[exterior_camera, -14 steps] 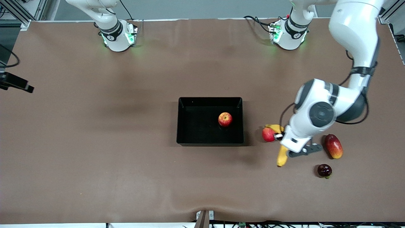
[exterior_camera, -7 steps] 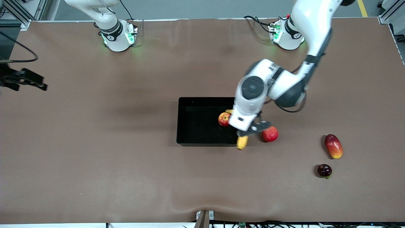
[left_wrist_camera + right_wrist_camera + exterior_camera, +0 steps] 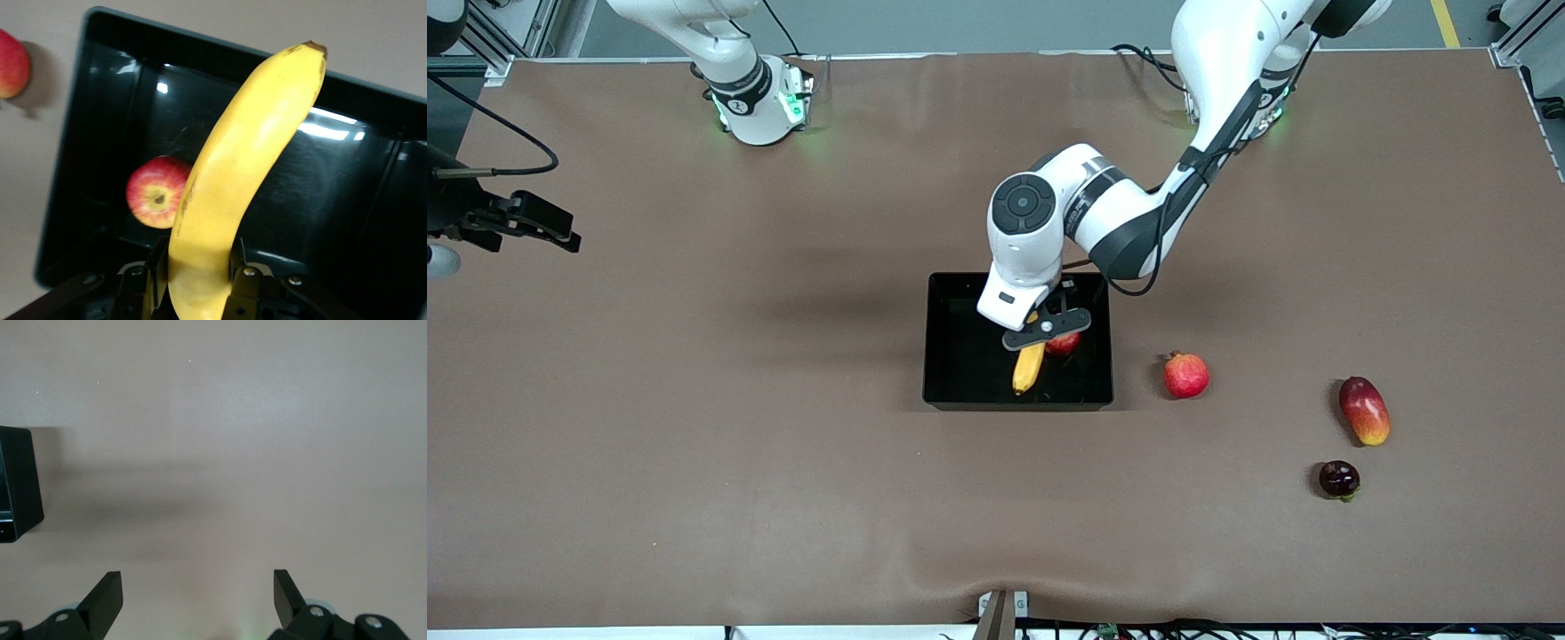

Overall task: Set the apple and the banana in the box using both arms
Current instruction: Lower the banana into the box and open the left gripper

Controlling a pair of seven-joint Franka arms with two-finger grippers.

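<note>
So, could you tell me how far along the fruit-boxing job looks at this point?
Done: the apple lies in the box. In hand: the left gripper is shut on the banana, held over the box. Left: release the banana into it. The right gripper waits open above bare table near the right arm's end.

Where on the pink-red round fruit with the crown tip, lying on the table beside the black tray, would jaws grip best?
Grip the pink-red round fruit with a crown tip across its widest middle, coming straight down from above. It sits alone on the brown table, near the glossy black tray but apart from it. Keep the jaws off the crown, which points toward the robots' bases.
</note>
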